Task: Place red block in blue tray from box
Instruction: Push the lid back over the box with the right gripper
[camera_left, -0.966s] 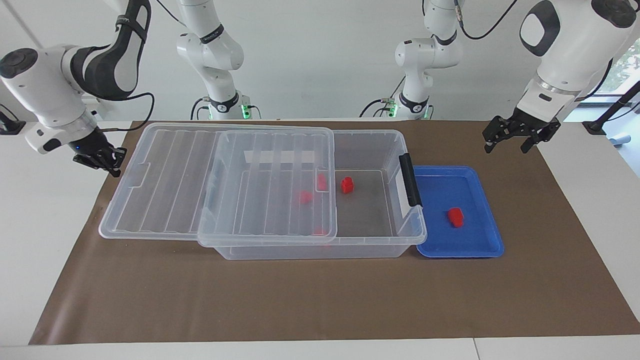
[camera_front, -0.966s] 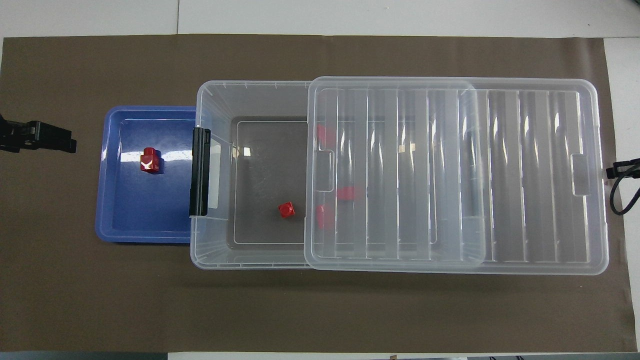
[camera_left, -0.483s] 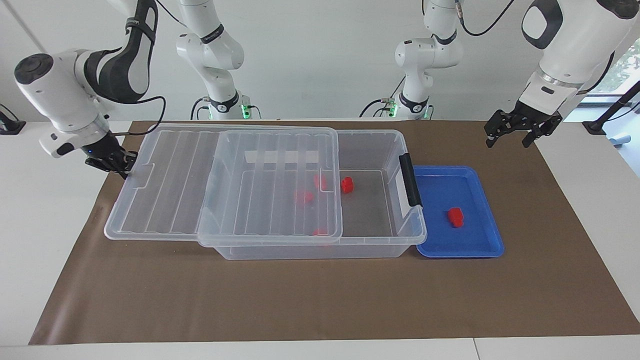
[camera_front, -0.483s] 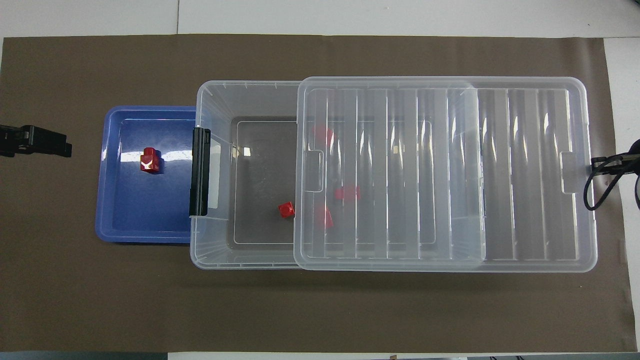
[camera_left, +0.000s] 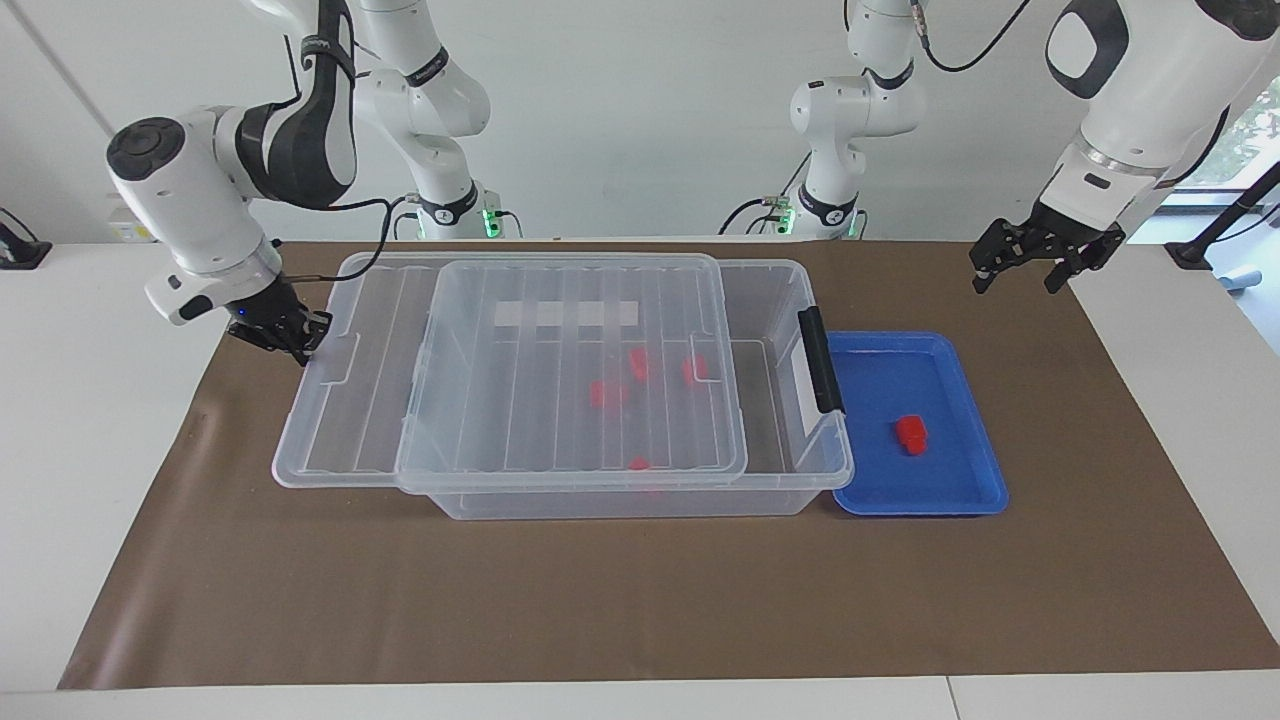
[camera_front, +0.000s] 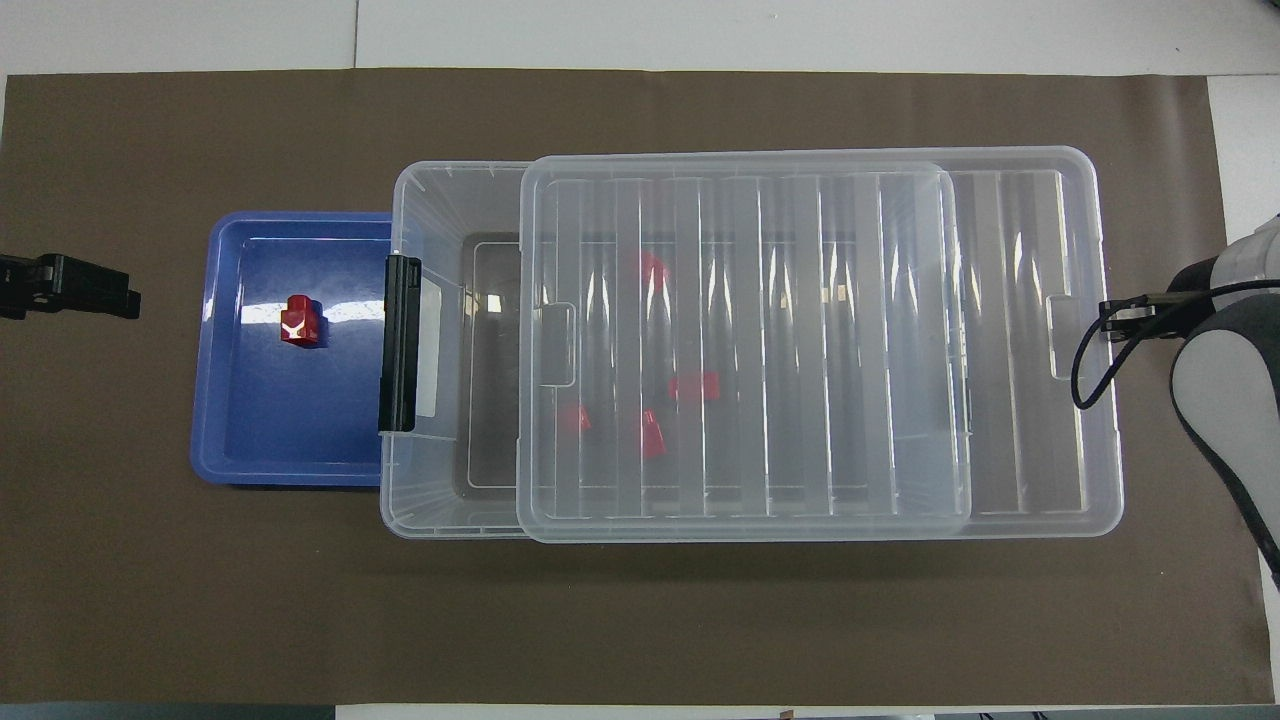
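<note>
The clear box (camera_left: 775, 290) stands mid-table, its black latch (camera_left: 820, 360) toward the blue tray (camera_left: 985, 470), which touches that end. The ribbed clear lid (camera_left: 560, 400) lies on the box and overhangs the right arm's end. Several red blocks (camera_left: 603, 393) show through the lid inside the box (camera_front: 440, 200). One red block (camera_left: 910, 433) lies in the blue tray (camera_front: 215, 400). My right gripper (camera_left: 285, 335) is shut and touches the lid's end edge (camera_front: 1085, 320). My left gripper (camera_left: 1035, 262) is open and empty, raised over the mat beside the tray, and it waits.
A brown mat (camera_left: 640, 600) covers the table, with white table edge (camera_left: 90, 400) at both ends. Two more arm bases (camera_left: 450, 210) stand at the robots' edge of the table.
My right gripper moved toward the box and the lid slid with it toward the latch end. The lid now covers the red block that stood in the open part. The left gripper rose slightly.
</note>
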